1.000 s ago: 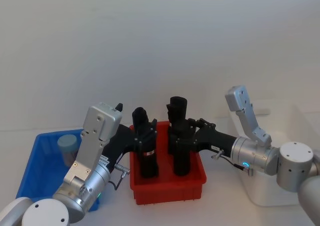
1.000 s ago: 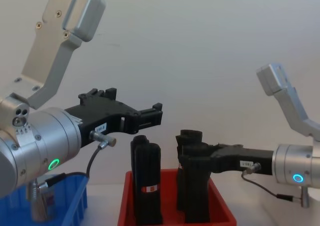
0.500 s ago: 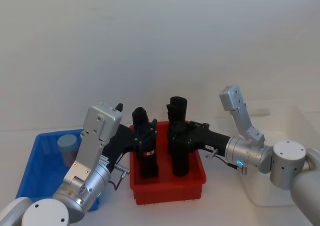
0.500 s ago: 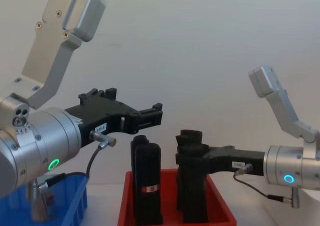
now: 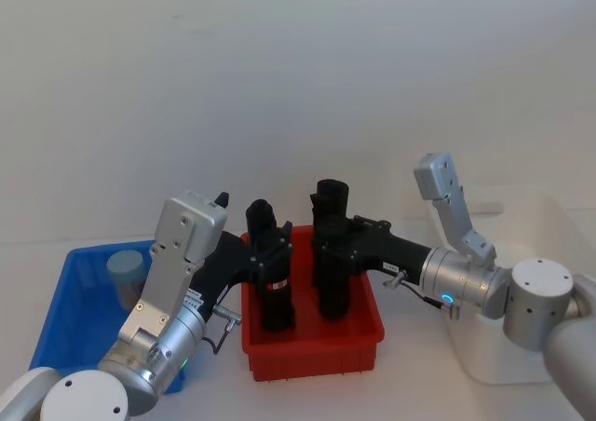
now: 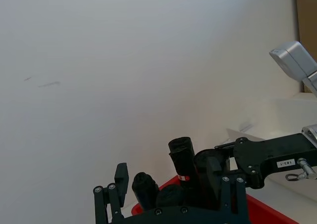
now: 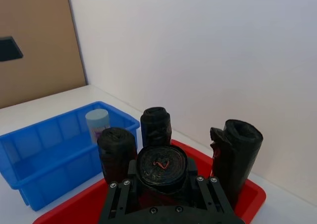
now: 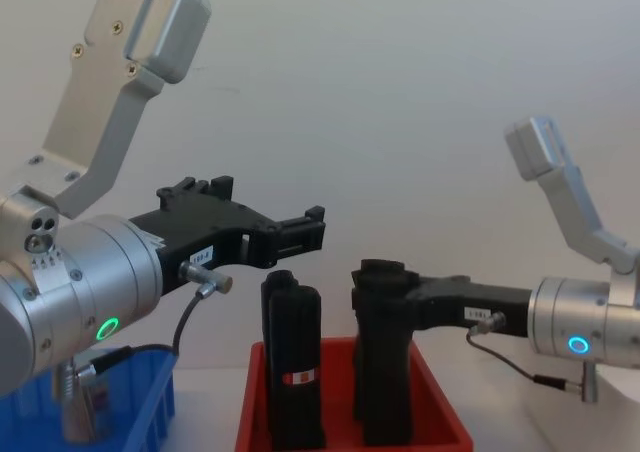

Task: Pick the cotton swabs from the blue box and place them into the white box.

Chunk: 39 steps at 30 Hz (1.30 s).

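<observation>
One tub of cotton swabs point(image 5: 126, 274) with a pale lid stands upright in the blue box point(image 5: 65, 300) at the left; it also appears as the cotton swabs point(image 7: 97, 125) inside the blue box point(image 7: 44, 144). The white box point(image 5: 521, 356) sits at the right. My right gripper point(image 5: 328, 249) reaches from the right over the red bin and is shut on a black roll point(image 7: 162, 165); the chest view has this right gripper point(image 8: 378, 294) at the roll's top. My left gripper point(image 8: 305, 227) hangs open above the red bin, holding nothing.
A red bin point(image 5: 312, 346) in the middle holds several upright black rolls point(image 5: 270, 281). My left arm's big silver link point(image 8: 120, 82) rises over the blue box. A bare white wall stands behind the table.
My right gripper has slid a little to the left and risen slightly, closing in on the black roll. The left arm and the tub of swabs have not moved.
</observation>
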Each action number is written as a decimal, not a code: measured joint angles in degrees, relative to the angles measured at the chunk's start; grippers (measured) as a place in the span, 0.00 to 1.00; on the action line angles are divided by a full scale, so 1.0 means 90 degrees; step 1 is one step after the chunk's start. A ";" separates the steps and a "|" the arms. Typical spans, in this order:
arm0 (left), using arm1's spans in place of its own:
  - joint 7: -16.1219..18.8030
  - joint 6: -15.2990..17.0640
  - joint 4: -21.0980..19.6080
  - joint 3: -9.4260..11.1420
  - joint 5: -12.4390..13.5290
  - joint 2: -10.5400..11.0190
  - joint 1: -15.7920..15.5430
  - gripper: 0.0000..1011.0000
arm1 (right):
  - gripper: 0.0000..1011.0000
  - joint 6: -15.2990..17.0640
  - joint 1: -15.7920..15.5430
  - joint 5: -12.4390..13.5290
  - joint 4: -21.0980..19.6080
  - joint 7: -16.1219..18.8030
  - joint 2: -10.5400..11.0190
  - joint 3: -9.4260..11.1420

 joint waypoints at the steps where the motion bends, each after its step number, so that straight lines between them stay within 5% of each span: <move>1: 0.0000 0.0000 0.0000 0.0000 0.0000 0.0000 0.0000 0.99 | 0.54 0.0027 -0.0070 0.0017 -0.0174 -0.0035 0.0032 0.0013; 15: 0.0000 0.0000 0.0000 0.0000 0.0000 0.0000 0.0000 0.99 | 0.54 0.0428 -0.0764 0.0173 -0.2017 -0.0567 0.0374 0.0165; 24: 0.0000 0.0000 0.0000 0.0000 0.0000 0.0000 0.0000 0.99 | 0.54 0.0814 -0.1283 0.0243 -0.3445 -0.1218 0.0682 0.0330; 39: 0.0000 0.0000 0.0000 0.0000 0.0000 0.0000 0.0000 0.99 | 0.54 0.1502 -0.2043 0.0182 -0.5159 -0.2443 0.1175 0.0597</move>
